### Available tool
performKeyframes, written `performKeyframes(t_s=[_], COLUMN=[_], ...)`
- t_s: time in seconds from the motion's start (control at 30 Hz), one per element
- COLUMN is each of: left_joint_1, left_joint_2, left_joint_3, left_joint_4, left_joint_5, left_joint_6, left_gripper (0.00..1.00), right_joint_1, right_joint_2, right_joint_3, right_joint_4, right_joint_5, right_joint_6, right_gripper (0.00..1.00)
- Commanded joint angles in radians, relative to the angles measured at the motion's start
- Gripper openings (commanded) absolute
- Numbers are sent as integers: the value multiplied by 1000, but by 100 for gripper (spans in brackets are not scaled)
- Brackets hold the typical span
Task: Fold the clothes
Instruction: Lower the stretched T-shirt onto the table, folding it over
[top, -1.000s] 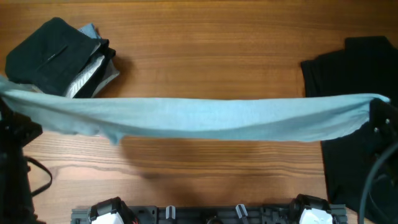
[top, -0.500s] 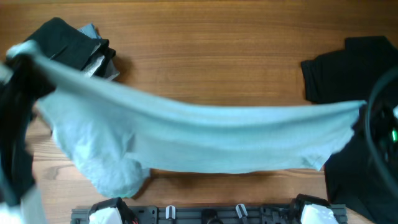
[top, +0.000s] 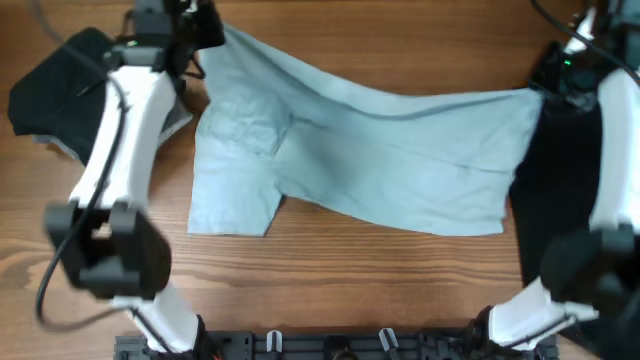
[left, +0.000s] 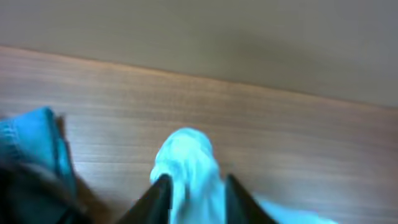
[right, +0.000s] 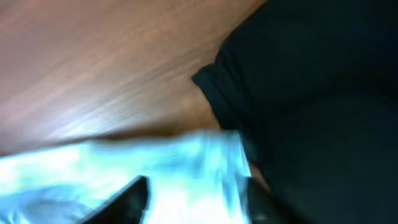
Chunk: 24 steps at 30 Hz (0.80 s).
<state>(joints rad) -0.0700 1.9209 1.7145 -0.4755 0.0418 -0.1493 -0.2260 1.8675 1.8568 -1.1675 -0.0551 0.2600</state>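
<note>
my left gripper (top: 212, 32) is letting go of a bunched corner of the large pale blue short-sleeved cloth t-shirt (top: 380, 150). in the left wrist view a wad of it (left: 185, 155) pokes up between the two fingers. my right gripper (top: 545, 85) is also opening on the opposite corner, with pale cloth lying between its fingers (right: 130, 199), though that view is blurred. the shirt sags between the two tools. the part nearest me lies rumpled on the brown wooden table (top: 380, 40), creased around the sleeve below the left tool.

what worries me is that each side is letting go of only a small wad. a quick pull apart could drag the cloth out of one grip and drop that edge in a heap. just beside and beneath the right tool lies the flat black t-shirt (top: 555, 200). the blue edge meets it, so setting down there could snag it or lay blue over black. next to the left tool sits the bundle of black and grey garments (top: 70, 80), close enough for the arm to shove. letting go now could leave the wrinkles in.
</note>
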Motion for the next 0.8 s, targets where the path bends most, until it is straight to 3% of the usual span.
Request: performKeyframes(t_s=[0.0, 0.17, 0.4, 0.63, 0.77], left_joint_1=[-4, 24, 60, 60, 69], left_joint_2=[130, 127, 10, -157, -280], left_joint_3=[5, 7, 7, 7, 7], left_joint_4=[99, 67, -277, -521, -645], left_joint_5=[-41, -106, -106, -107, -103], left_joint_6=[18, 26, 42, 41, 11], left_gripper=[98, 100, 100, 100, 100], right_joint_1=[-13, -85, -198, -204, -204], right_joint_2=[126, 131, 35, -209, -361], right_joint_3=[0, 3, 3, 3, 2], right_joint_4=[103, 87, -74, -160, -205], right_joint_5=[-13, -24, -318, -364, -358], right_joint_6=[-40, -53, -203, -260, -253], right_gripper=[74, 79, 79, 79, 88])
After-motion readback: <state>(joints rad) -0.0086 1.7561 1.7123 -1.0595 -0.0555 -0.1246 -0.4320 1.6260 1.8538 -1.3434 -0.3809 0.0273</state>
